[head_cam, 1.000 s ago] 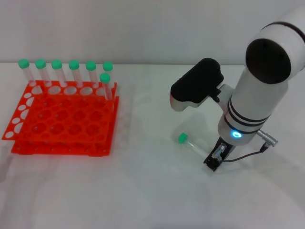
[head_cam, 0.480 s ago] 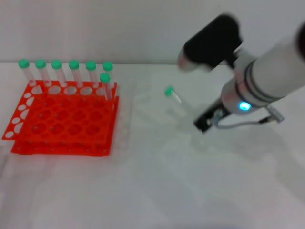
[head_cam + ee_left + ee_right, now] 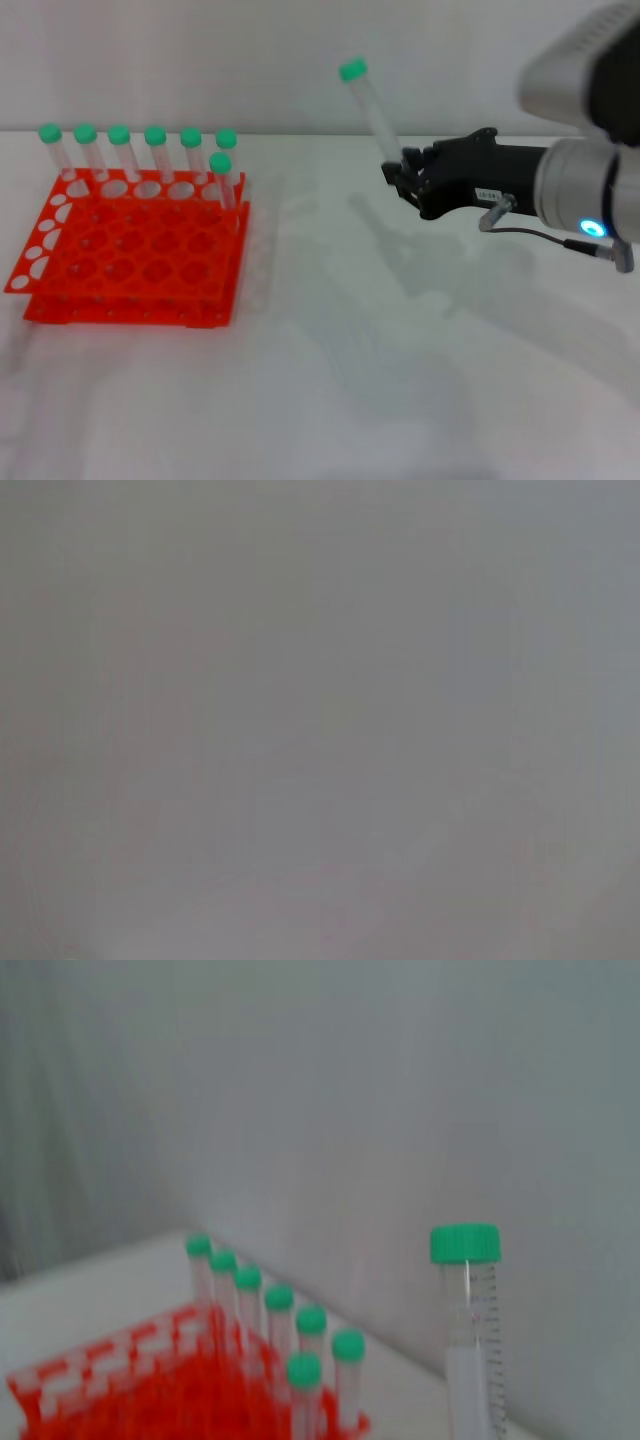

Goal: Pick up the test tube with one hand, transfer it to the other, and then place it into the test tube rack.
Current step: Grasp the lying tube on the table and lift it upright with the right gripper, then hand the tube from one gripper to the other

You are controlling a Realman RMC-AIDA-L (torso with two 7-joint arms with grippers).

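Green-capped test tube (image 3: 366, 108) sticks up in the air, pinched at its bottom end by the right gripper (image 3: 400, 172), far from the orange rack (image 3: 130, 250).

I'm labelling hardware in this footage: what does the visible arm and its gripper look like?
The right gripper is black, blocky, with a small white label. Behind it is a silver-grey wrist with a glowing blue light ring, a thin grey cable looping underneath, and a white and black upper housing.
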